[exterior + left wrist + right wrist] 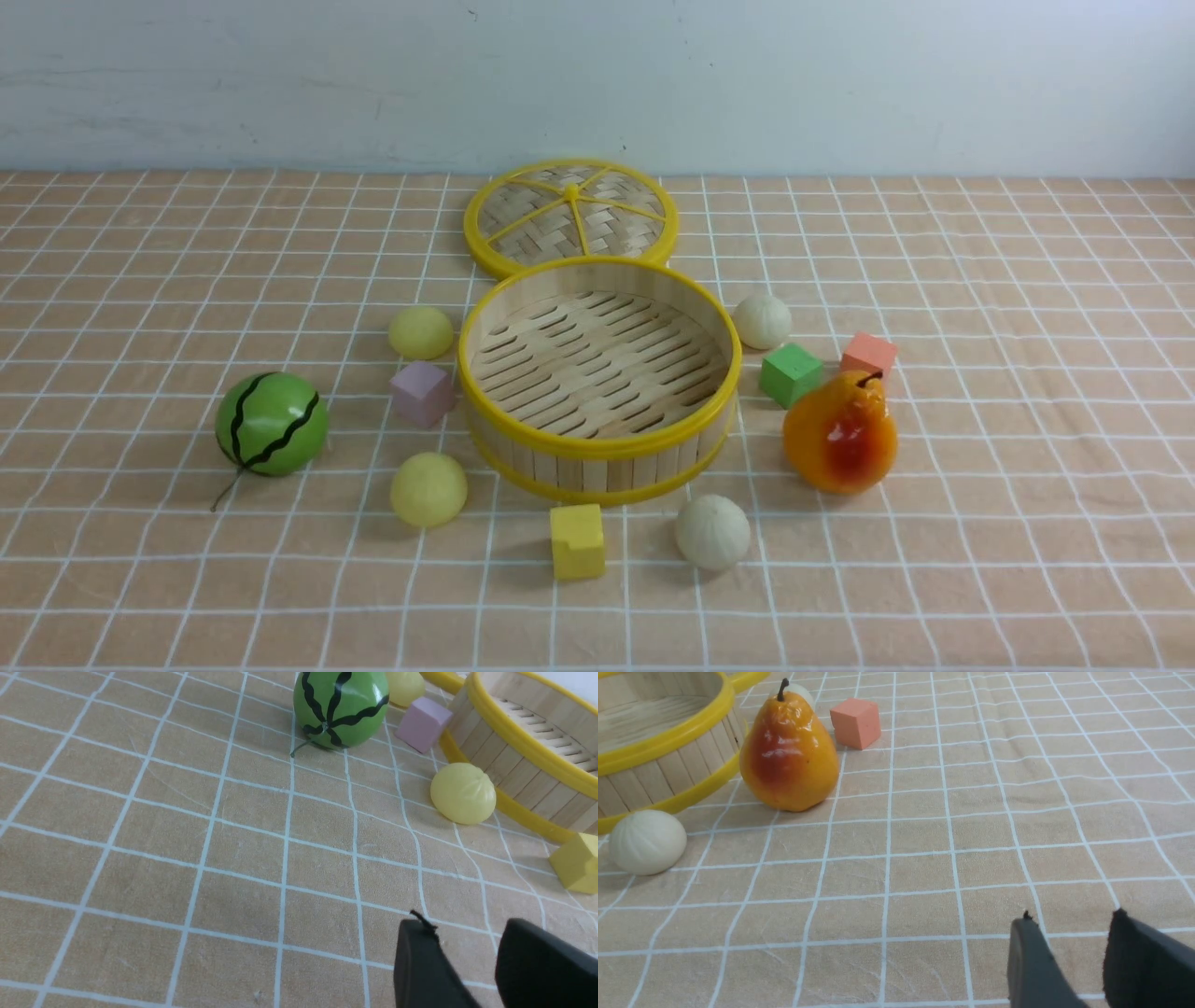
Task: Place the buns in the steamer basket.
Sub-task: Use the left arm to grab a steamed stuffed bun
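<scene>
Four buns [428, 489], front view, lie on the cloth [1027, 467] ringing the empty steamer basket [597, 446], two per side, apparently so each arm serves its own. Left wrist: left gripper [467, 928] fingers spread, empty, yellow bun [462, 793] in sight. Right wrist: right gripper [1071, 919] fingers spread, empty, white bun [647, 842] in sight.

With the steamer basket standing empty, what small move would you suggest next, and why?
Probably advance the left gripper toward the nearer pale yellow smooth bun: the round bamboo steamer basket with yellow rims holds nothing, that bun lies on this arm's side, and the jaws stand apart, empty.
</scene>
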Tool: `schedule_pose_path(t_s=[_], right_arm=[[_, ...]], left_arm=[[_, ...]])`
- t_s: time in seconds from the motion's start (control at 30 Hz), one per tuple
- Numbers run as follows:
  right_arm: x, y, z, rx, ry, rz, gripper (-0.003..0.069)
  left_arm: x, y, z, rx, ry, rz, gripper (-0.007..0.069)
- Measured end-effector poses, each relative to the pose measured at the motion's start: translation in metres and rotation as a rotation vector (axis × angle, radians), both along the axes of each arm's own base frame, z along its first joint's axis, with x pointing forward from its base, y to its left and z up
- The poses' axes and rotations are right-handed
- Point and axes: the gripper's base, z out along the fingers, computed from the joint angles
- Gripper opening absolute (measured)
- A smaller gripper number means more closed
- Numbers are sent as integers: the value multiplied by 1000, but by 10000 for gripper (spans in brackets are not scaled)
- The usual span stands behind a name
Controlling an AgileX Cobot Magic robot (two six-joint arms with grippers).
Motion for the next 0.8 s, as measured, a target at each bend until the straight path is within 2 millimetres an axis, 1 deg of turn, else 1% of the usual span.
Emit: schedule_pose_path(t_s=[0.33,0.4,0.43,0.47,0.5,0.53,0.67,0.73,0.8], right_arm=[[0,0,0,0,0,0,239],[0,0,0,0,0,0,239],[0,0,0,0,0,0,239],[0,0,0,0,0,0,239],[0,0,0,0,0,0,239],[0,0,0,0,0,0,239],[0,0,0,0,0,0,239],[0,0,0,0,0,0,239],[0,0,0,0,0,0,239]], left_arm=[[0,0,0,-1,-1,0,237],[0,-1,2,-37,-14,4,237],[1,-1,3,-74,-25,8,237],[1,-3,7,-174,-50,18,237],[2,-3,7,-191,-54,20,237],[3,-4,13,-341,-92,38,237],[4,-1,27,-645,-209,94,237],[5,3,34,-710,-282,122,237],[4,4,38,-727,-311,130,221]])
